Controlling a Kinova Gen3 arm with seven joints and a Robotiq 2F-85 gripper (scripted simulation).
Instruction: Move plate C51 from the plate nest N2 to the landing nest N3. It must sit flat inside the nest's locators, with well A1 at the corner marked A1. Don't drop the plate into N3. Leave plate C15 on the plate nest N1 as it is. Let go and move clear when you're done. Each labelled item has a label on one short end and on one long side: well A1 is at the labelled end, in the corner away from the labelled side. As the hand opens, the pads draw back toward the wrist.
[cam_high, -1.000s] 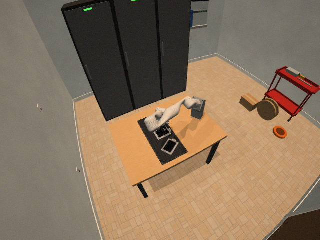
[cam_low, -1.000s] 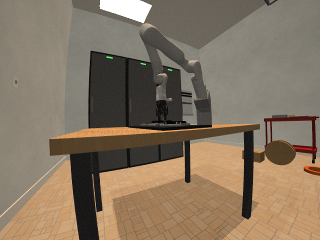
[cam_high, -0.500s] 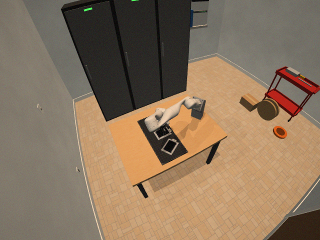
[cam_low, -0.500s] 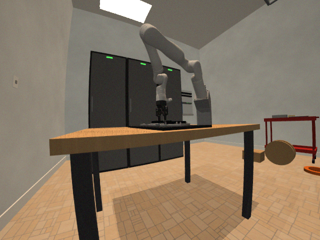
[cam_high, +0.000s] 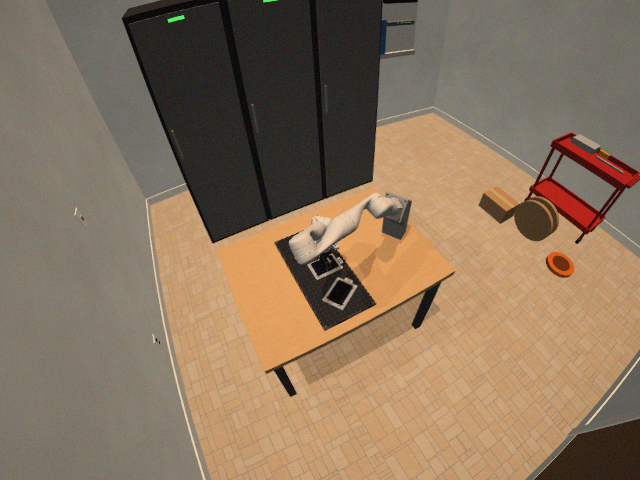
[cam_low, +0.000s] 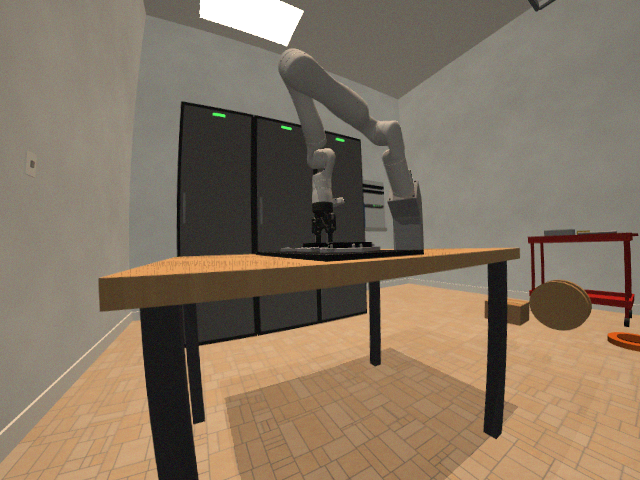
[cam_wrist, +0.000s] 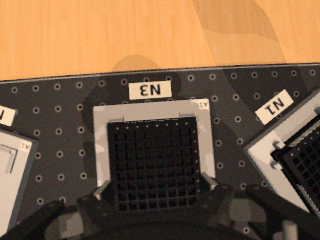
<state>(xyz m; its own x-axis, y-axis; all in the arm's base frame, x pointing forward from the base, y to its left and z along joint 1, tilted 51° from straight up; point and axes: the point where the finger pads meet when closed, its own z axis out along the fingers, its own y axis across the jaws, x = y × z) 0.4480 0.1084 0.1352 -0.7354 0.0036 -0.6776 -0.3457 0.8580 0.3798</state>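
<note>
Plate C51 (cam_wrist: 154, 165) hung clamped between the fingers, directly above the landing nest N3 (cam_wrist: 100, 150) and not yet seated in it, judging by the grey frame showing along its far and side edges in the wrist view. Taking that nest as the landmark: the desk (cam_high: 258, 304) carried the black pegboard mat (cam_high: 330, 315) under it, nest N1 (cam_wrist: 260, 150) with plate C15 (cam_wrist: 305, 165) lay just beside it on one side, and the vacated nest N2 (cam_wrist: 20, 170) on the other. The plate's long axis ran straight away from the wrist, in line with the nest's own, and the nest's A1 mark (cam_wrist: 202, 104) sat at its far corner. The coming move therefore looked like a plain slow descent; whether the plate's own label end matched that corner could not be made out.
</note>
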